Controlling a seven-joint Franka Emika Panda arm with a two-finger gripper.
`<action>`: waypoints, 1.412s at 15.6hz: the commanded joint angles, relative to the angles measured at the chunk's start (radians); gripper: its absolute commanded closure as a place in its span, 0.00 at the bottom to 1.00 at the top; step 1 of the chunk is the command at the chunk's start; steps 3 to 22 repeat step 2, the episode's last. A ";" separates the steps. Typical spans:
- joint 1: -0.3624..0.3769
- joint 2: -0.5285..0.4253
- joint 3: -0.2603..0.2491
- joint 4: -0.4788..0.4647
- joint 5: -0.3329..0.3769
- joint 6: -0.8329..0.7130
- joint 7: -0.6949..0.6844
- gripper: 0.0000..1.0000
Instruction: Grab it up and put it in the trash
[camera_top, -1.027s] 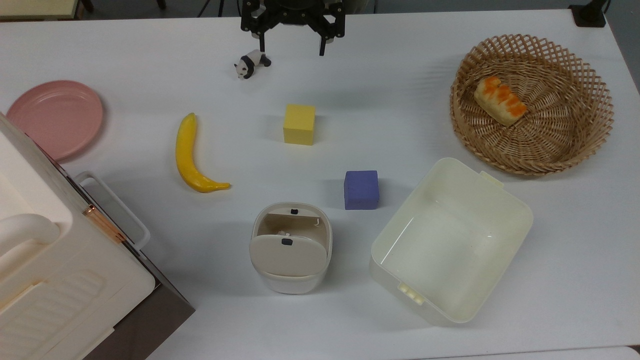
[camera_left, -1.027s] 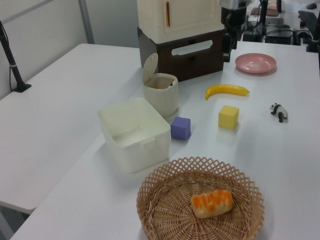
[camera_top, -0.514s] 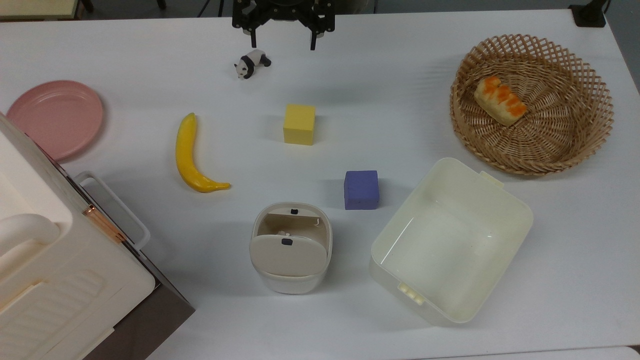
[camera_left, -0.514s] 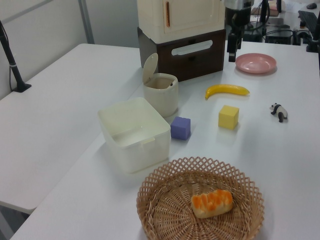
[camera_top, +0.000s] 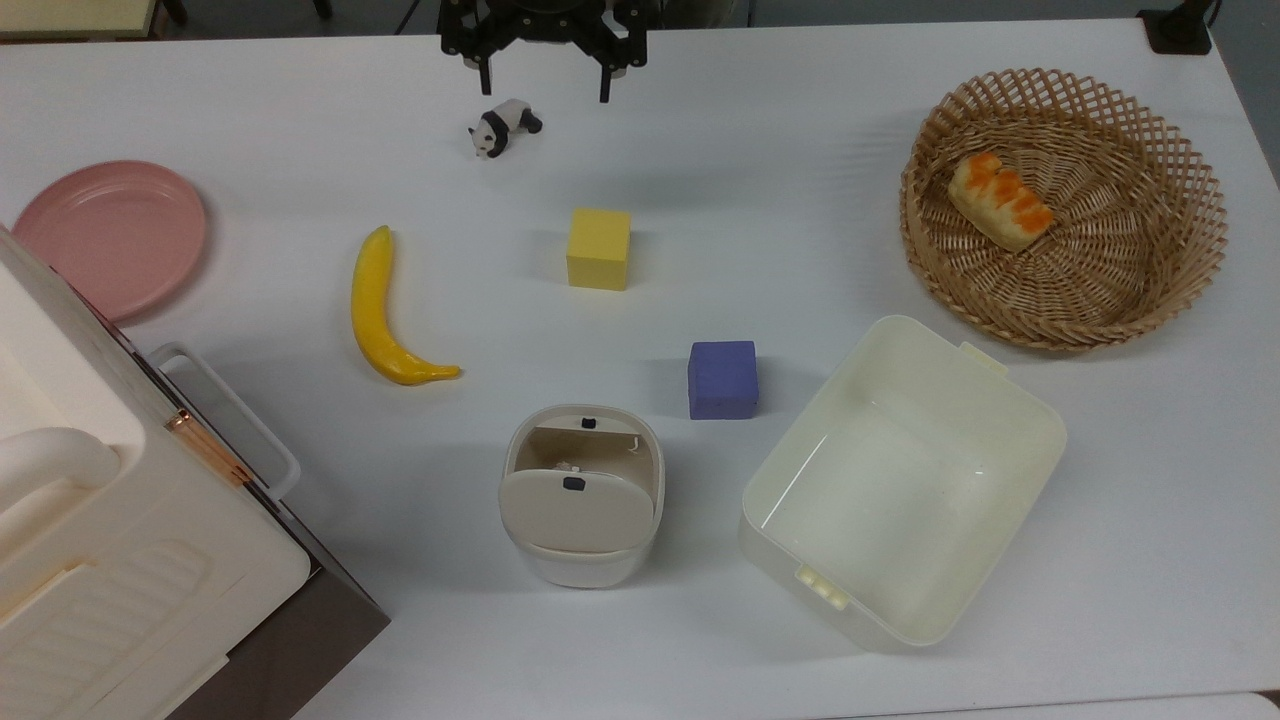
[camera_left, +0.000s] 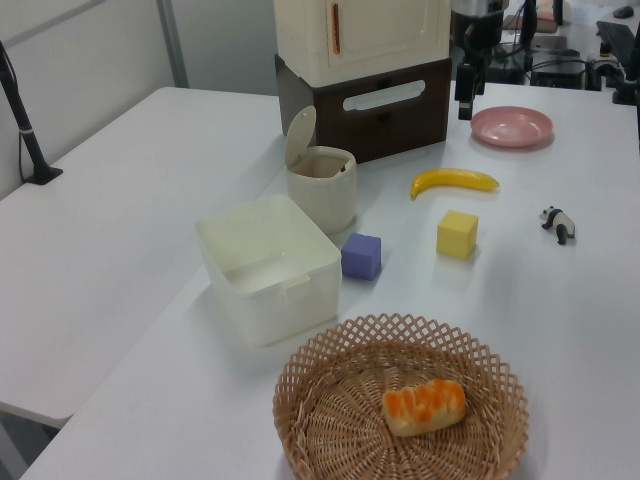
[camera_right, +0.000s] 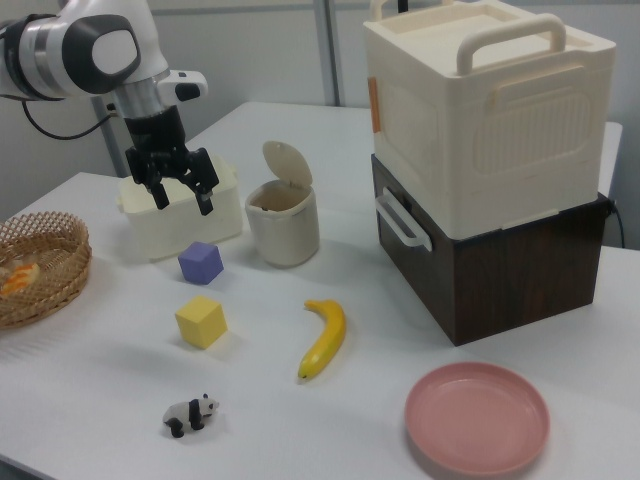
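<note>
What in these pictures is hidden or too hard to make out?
1. Top view: the flap lid covers most of the trash bin's inside. A pale speck in there is too small to identify.
2. Top view: the upper edge cuts off the end effector above its fingers.
3. Left view: the bin's own wall hides its contents.

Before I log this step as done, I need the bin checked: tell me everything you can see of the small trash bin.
The trash bin is a small cream-white rounded tub, plastic by its look, standing upright on the white table between the banana and the purple cube, touching neither. Its flap lid, marked with a small black dot, is tipped up, leaving the mouth open. A small pale lump shows inside.
</note>
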 joint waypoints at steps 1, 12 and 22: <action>-0.013 -0.017 0.014 -0.024 0.021 -0.015 -0.015 0.00; -0.012 -0.017 0.014 -0.024 0.021 -0.015 -0.015 0.00; -0.012 -0.017 0.014 -0.024 0.021 -0.015 -0.015 0.00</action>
